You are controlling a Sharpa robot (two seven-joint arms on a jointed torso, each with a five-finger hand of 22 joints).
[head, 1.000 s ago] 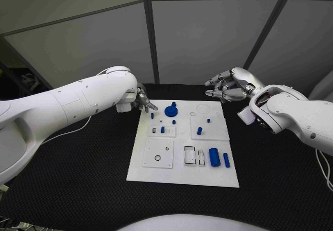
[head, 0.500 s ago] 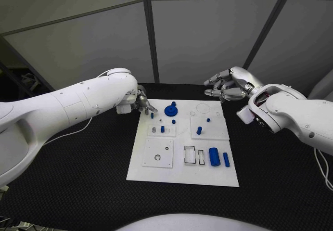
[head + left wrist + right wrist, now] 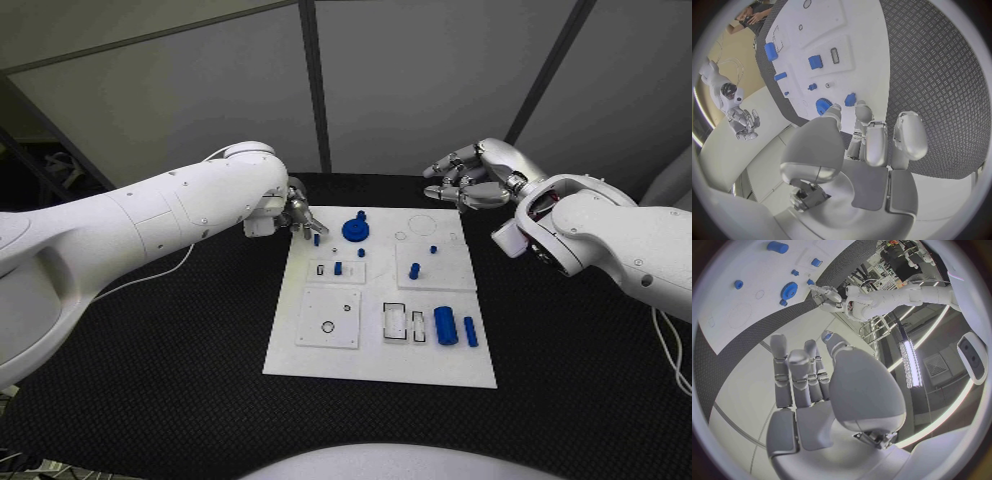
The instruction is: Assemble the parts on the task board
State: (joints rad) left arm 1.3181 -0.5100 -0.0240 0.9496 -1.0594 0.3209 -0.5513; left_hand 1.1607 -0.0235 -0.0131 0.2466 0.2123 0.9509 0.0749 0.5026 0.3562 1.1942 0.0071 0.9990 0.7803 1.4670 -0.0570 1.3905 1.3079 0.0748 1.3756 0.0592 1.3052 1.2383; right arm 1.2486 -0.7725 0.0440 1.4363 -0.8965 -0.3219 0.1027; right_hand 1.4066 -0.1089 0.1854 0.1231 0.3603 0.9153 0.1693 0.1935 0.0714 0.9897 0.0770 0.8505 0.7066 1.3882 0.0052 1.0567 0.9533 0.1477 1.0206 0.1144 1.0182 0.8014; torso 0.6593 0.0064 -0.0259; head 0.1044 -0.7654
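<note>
Left hand: the left hand (image 3: 296,215) hangs over the far left corner of the task board (image 3: 325,355), its fingers (image 3: 866,117) just above a small blue peg (image 3: 850,99), loosely curled and holding nothing. Held low and pointing down, probably so the fingers can close on the peg near that corner.

Right hand: the right hand (image 3: 473,178) hovers off the board's far right corner, above the desk (image 3: 159,360). Its fingers (image 3: 795,372) are partly curled with gaps between them and hold nothing; it looks parked clear of the work.

Parts: a blue gear (image 3: 356,233) sits near the board's far edge, just beside the small peg. A blue cylinder (image 3: 446,327) and a slimmer blue bar (image 3: 470,331) lie side by side by the right edge, seemingly not yet fitted.

Board: flat in the middle of the desk, long sides running away from the robot.
</note>
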